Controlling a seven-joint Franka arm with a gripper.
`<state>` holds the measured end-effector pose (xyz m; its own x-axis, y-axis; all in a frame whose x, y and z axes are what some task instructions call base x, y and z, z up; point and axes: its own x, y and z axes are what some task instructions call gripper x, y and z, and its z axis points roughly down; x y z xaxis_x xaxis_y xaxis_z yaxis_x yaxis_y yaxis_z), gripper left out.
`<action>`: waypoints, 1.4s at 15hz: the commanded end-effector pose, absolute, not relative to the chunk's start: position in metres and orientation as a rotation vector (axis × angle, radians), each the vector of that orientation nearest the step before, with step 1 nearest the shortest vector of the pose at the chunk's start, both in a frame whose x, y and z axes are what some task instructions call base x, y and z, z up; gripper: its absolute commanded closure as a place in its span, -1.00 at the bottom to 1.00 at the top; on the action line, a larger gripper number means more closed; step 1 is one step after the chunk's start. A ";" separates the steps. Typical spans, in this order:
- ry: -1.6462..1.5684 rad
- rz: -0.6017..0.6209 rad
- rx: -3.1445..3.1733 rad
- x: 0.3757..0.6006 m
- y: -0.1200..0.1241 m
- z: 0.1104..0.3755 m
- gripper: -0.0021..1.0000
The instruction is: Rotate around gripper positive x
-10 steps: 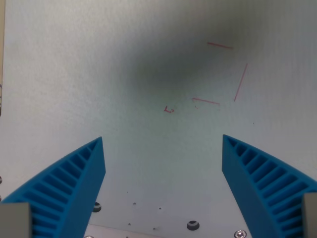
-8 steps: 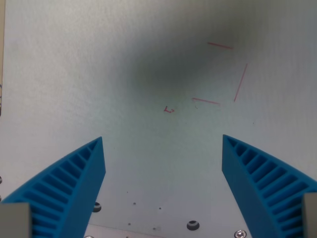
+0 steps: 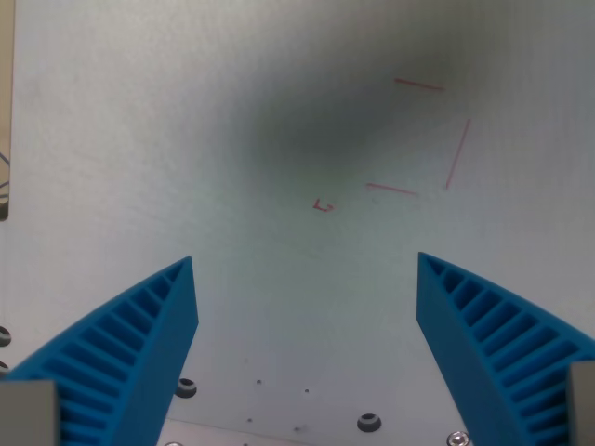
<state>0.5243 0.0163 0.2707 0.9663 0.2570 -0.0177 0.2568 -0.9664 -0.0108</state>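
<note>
My pincer (image 3: 305, 274) is spread wide, its two blue ribbed plastic fingers (image 3: 121, 358) rising from the lower left and lower right corners of the frame with nothing between them. Beneath me lies a pale grey-white flat tabletop (image 3: 167, 139), shaded by a soft dark patch in the upper middle. Thin red pen lines (image 3: 437, 135) sketch three sides of a box in the upper right, and a small red mark (image 3: 323, 205) sits just left of them near the centre. Dark round screw holes (image 3: 369, 423) dot the bottom edge. A tan strip (image 3: 6, 102) runs along the upper left edge.
</note>
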 end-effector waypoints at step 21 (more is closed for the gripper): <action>-0.367 0.087 -2.760 0.525 0.015 0.273 -1.00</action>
